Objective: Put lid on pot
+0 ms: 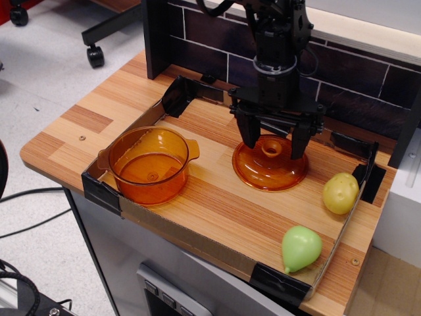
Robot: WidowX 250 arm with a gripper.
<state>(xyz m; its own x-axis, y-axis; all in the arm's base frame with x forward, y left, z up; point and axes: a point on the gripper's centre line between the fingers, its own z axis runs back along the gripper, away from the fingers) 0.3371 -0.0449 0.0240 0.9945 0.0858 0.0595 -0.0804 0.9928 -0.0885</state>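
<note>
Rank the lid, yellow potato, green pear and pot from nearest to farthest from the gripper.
1. The lid, directly beneath the open gripper.
2. The yellow potato, toward the tray's right edge.
3. The pot at the left and the green pear at the front: too close to call.

Translucent orange lid (270,166) and pot (148,164), black claw (273,145), yellow potato (340,193), green pear (300,248)
</note>
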